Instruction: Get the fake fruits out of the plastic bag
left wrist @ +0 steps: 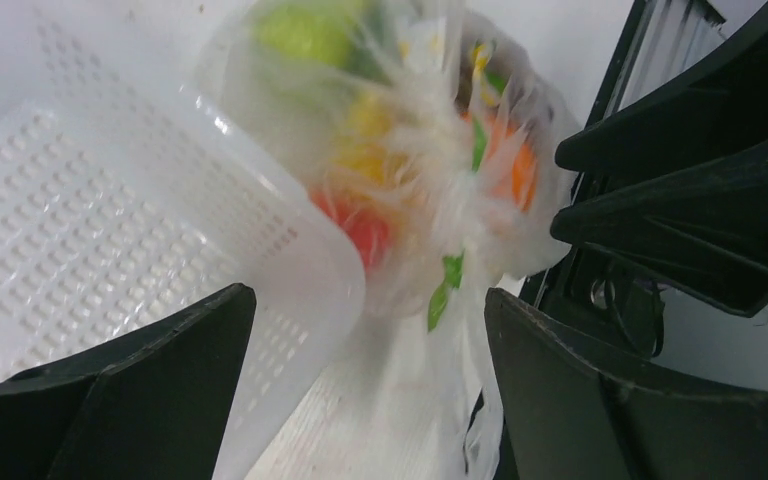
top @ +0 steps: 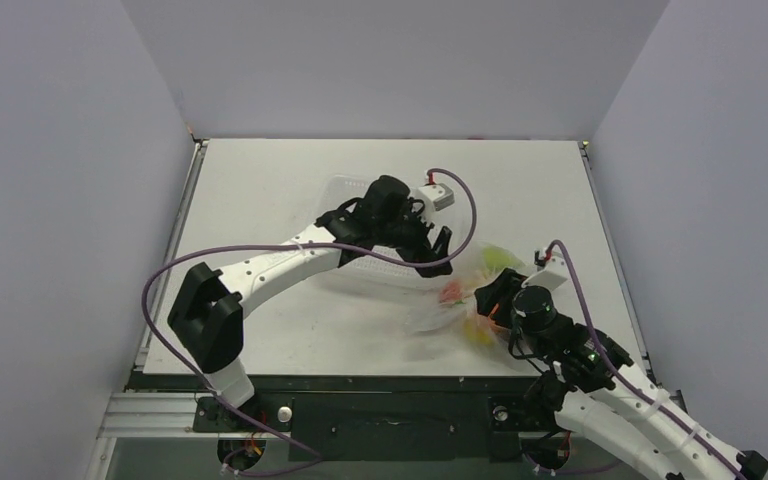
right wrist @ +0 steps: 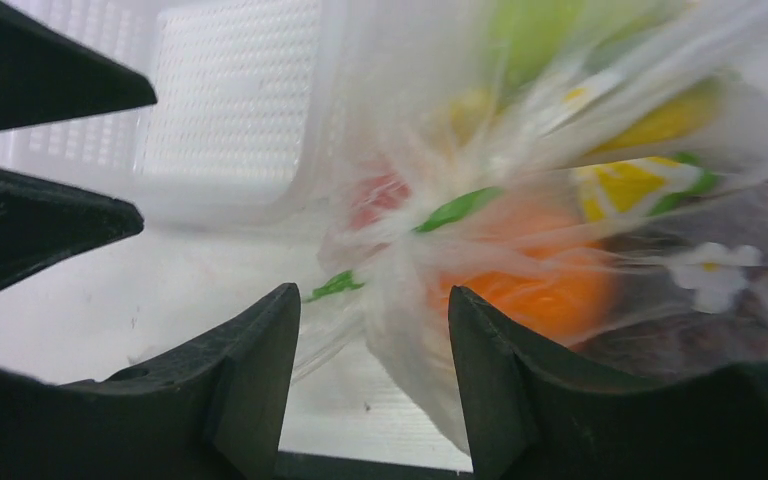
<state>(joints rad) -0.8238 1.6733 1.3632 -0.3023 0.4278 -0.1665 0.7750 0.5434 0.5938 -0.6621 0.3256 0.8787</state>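
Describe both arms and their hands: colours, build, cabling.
Left arm and right arm match: white links, bulky black joint housings. A purple cable loops along each, ending at a small white wrist box with a red connector. Left hand and right hand are black, each with two broad wedge-shaped fingers. A green light glows on the right arm.

fruits (right wrist: 530, 285) in bag (right wrist: 405, 310), beside basket (right wrist: 230, 90) (its right)
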